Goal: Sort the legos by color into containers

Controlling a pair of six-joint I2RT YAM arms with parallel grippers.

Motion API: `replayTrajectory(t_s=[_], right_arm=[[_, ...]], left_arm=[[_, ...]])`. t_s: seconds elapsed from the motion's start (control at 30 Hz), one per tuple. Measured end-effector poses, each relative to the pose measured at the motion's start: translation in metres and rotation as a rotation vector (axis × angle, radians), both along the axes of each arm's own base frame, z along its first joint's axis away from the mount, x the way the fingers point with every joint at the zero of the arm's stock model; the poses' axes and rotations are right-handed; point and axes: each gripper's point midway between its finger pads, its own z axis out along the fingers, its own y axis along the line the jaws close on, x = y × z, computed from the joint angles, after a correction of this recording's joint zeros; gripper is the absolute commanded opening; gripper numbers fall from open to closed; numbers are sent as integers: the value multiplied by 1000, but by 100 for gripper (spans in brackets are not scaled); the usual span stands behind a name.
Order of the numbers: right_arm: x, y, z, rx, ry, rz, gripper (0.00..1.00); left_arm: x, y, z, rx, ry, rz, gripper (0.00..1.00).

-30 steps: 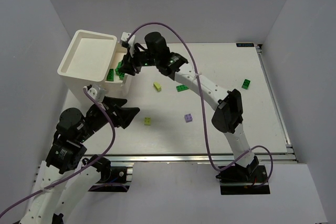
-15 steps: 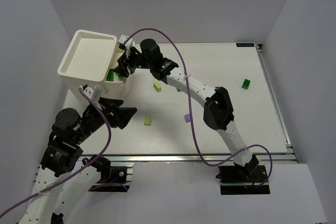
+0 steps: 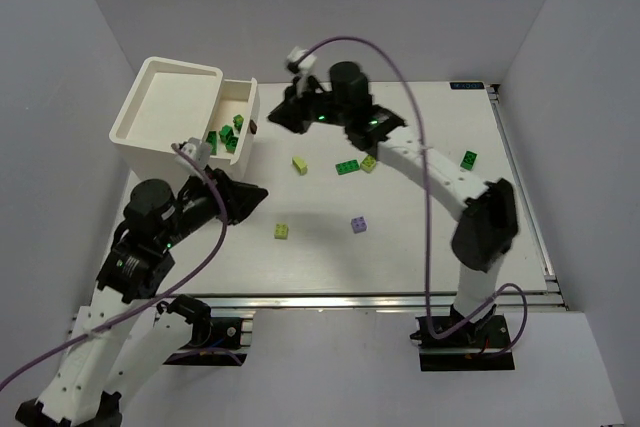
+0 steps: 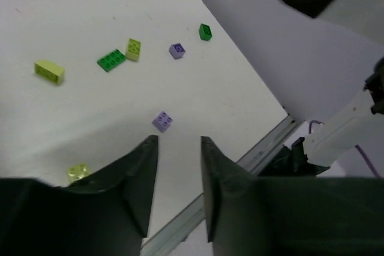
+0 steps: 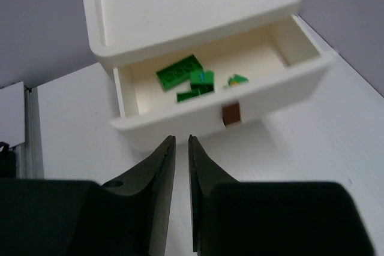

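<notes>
The right gripper (image 3: 285, 115) hangs beside the open drawer (image 5: 303, 58) of the box (image 3: 165, 99), fingers nearly together with only a slit between, gripping nothing. Dark green legos (image 5: 179, 74) lie in that drawer. The left gripper (image 3: 255, 194) hovers empty, jaws a little apart. On the table (image 3: 420, 247) are a lavender lego (image 4: 162, 120), yellow-green ones (image 3: 283, 231) and a green brick (image 3: 347, 167), possibly touching a yellow-green neighbour.

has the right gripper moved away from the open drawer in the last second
Yes. The right gripper has pulled back out of the open drawer, shifting right across the top view toward the middle of the table; its fingers are nearly shut and hold nothing, with the dark green bricks left inside.
</notes>
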Motion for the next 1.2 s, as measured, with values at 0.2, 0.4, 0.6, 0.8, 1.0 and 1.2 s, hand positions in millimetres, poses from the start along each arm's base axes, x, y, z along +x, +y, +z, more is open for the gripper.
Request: replayTrajectory(t_s=[0.2,0.4,0.6,0.8,1.0,1.2], right_arm=[[-14,-144,26,29,96,-158,63],[-78,-213,-24,-38,218,-102,77],[-150,-253,-55,-34,183,11,72],[-167,-274,-65,-14,46,-24,32],[-143,-287,-91,-45,139,-85,26],[-145,-292,-92,-37,159,-81,34]], left_arm=[[36,-26,-32,10,165,-31,36],[73,-49,-85,92,364,-42,64],[114,-75,-100,201,384,-67,69],[157,-108,-109,304,343,-93,69],[199,-144,-146,454,314,-101,69],[224,-166,-203,645,273,-157,69]])
